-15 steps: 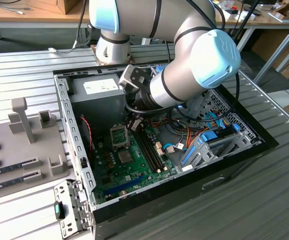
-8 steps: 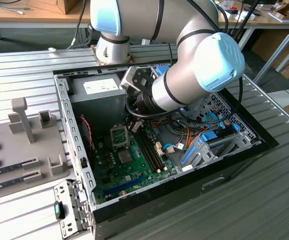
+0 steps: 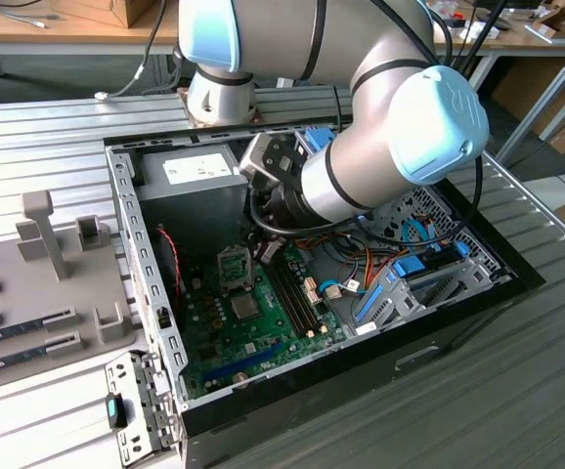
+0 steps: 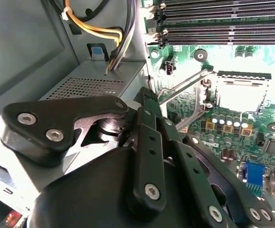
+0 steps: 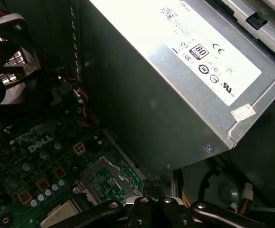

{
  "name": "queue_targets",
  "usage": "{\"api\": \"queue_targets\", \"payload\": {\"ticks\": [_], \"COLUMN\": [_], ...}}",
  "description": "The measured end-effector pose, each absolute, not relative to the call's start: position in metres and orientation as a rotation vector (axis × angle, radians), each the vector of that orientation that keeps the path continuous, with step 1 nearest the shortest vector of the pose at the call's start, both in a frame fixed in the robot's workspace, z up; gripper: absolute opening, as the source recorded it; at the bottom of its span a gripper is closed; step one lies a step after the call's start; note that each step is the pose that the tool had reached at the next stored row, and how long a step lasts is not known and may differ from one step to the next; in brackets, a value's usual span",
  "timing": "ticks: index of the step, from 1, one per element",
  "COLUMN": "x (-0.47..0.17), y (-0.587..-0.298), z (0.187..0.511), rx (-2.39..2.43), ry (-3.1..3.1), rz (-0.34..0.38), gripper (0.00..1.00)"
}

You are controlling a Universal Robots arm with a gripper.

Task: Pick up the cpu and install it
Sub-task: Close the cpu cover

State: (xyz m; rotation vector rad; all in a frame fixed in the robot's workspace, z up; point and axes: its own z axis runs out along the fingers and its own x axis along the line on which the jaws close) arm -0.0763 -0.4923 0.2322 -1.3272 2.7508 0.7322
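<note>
Silver-grey flat square cpu lies flat on the green motherboard, not gripped. It sits just beside the open metal socket frame, on the side away from the power supply. In the first wrist view a corner of the cpu shows past the socket frame. In the second wrist view the socket frame has its thin wire lever raised at a slant; the socket's inside is washed out bright, so I cannot tell its contents.

Black linkage end effector hangs inside the case above the socket area, clear of the cpu. In both wrist views its fingers are drawn together to a narrow tip, with nothing seen between them.

Long black memory slots run beside the socket toward the exterior view's right. The grey metal power supply box sits at the far end of the black open computer case, with yellow and black cables coming out of it. The white and grey robot arm reaches down over the case. The case rests on a grey ribbed metal worktop. A grey plastic fixture with upright posts stands on the worktop at the exterior view's left.
</note>
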Motion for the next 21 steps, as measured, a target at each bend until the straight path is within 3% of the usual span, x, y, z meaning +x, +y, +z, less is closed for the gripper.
{"api": "queue_targets", "payload": {"ticks": [21], "x": [-0.0763], "y": [-0.4965], "z": [0.2417], "rx": [-1.326], "ry": [2.746], "rz": [0.74], "gripper": [0.11]}}
